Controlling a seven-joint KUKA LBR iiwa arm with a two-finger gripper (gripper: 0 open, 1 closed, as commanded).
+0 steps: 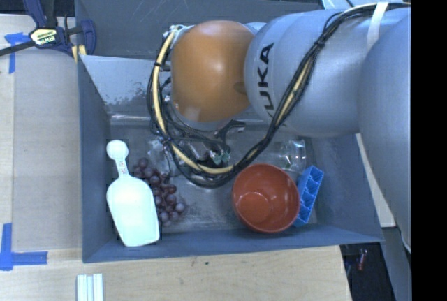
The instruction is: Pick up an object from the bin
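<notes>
My arm's orange cover (209,69) hangs over the bin's (94,153) middle; the gripper (202,165) sits beneath cables, apart or together I cannot tell; dark purple grapes (159,188) lie just left of it, touching a white scoop (133,212); a red bowl (265,198) lies right.

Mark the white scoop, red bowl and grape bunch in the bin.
white scoop (133,212): camera view, on its broad body.
red bowl (265,198): camera view, on its inside.
grape bunch (162,189): camera view, on its middle grapes.
</notes>
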